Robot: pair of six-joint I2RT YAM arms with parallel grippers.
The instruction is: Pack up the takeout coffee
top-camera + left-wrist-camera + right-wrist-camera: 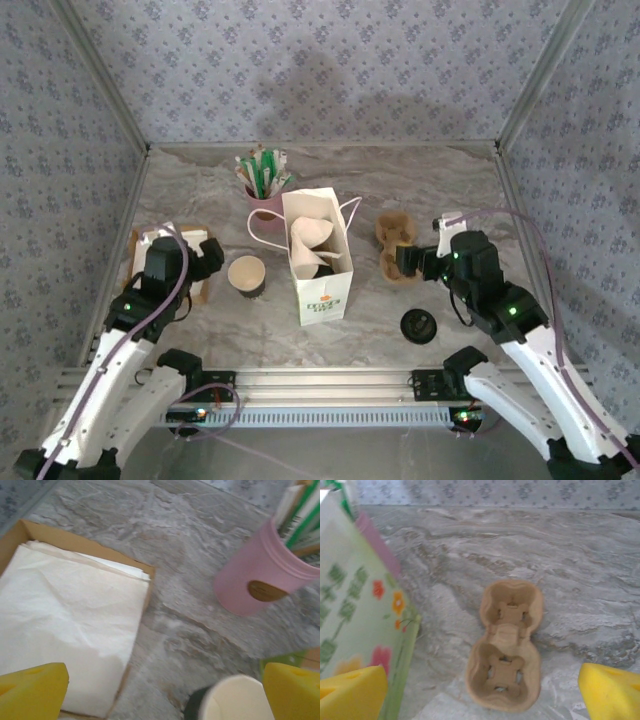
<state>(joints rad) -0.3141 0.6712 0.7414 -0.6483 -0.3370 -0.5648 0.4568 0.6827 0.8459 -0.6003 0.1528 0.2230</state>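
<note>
The takeout coffee as a lidded cup is out of view. An open paper cup [246, 274], dark outside and cream inside, stands left of the white bag [318, 262]; its rim [235, 700] sits by my left gripper's right finger. A loose black lid [418, 326] lies right of the bag. My left gripper [203, 260] [165, 695] hangs open just left of the cup, holding nothing. My right gripper [412, 262] [482, 695] is open above a brown pulp cup carrier [395, 243] [507, 645].
A pink holder of green and white sticks [265, 205] [260, 575] stands behind the bag. A cardboard tray [134, 250] [85, 542] of white napkins lies at the far left. The bag's printed side [355, 610] is close to my right gripper's left finger.
</note>
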